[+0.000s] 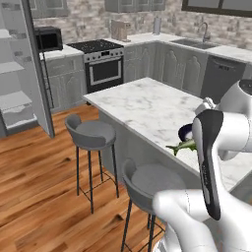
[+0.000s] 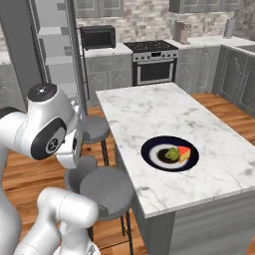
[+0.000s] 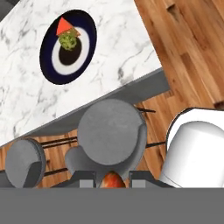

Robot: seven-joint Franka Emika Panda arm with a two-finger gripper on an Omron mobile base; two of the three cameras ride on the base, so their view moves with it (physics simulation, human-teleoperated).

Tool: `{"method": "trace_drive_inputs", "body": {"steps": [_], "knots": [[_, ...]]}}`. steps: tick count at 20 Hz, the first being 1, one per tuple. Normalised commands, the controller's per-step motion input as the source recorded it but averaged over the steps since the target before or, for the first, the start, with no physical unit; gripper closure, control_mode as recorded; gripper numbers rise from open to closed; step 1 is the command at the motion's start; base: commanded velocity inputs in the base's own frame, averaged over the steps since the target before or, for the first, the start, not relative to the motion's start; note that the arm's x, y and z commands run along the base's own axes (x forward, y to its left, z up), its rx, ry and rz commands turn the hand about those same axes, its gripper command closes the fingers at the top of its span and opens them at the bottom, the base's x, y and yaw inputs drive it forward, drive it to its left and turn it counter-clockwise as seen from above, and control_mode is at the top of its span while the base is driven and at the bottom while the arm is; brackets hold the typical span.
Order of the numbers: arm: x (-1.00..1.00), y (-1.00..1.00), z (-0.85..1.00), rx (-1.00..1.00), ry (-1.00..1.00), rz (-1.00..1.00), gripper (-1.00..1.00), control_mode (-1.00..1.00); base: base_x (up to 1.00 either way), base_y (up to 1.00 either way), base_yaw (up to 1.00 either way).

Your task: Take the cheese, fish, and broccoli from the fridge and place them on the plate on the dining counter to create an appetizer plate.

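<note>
The fish (image 1: 183, 146), slender and greenish, pokes out from behind my forearm just in front of the plate (image 1: 185, 131). In the hand view its orange-tinged end (image 3: 112, 177) sits between the fingertips of my gripper (image 3: 113, 182), which is shut on it, above a stool beside the dining counter (image 3: 113, 57). The navy plate (image 2: 154, 162) lies on the marble top (image 2: 149, 114) with the broccoli (image 2: 172, 153) and the cheese (image 2: 185, 153) on it. From the hand, the plate (image 3: 49, 65) shows at upper left, holding cheese (image 3: 65, 27) and broccoli (image 3: 68, 42). The fridge (image 1: 15, 74) stands open at far left.
Grey round stools (image 1: 91, 133) (image 1: 152, 182) line the counter's near side, one directly under the hand (image 3: 111, 131). The fridge door (image 1: 37, 69) hangs open over the wooden floor (image 1: 34, 182). A stove (image 1: 103, 64) and wall counters run along the back.
</note>
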Motion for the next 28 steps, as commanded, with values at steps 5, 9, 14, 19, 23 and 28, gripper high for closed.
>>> {"method": "trace_drive_inputs", "body": {"steps": [5, 9, 14, 19, 23, 28], "knots": [[0.0, 0.0, 0.0, 0.0, 0.0, 0.0, 1.0, 1.0, 0.66, -0.18, -0.35], [0.0, 0.0, 0.0, 0.0, 0.0, 0.0, 1.0, 1.0, 0.58, -0.31, -0.35], [0.0, 0.0, 0.0, 0.0, 0.0, 0.0, 1.0, 1.0, 0.51, -0.16, -0.35], [0.31, -0.14, 0.0, 0.0, 0.0, -0.22, 1.0, -1.0, 0.09, -0.03, -0.07], [0.42, -0.34, 0.0, 0.0, 0.01, -0.23, 1.0, -1.0, 0.0, 0.0, 0.0], [0.37, -0.66, 0.0, 0.0, 0.06, -0.16, 1.0, -1.0, 0.0, 0.0, 0.0]]}}
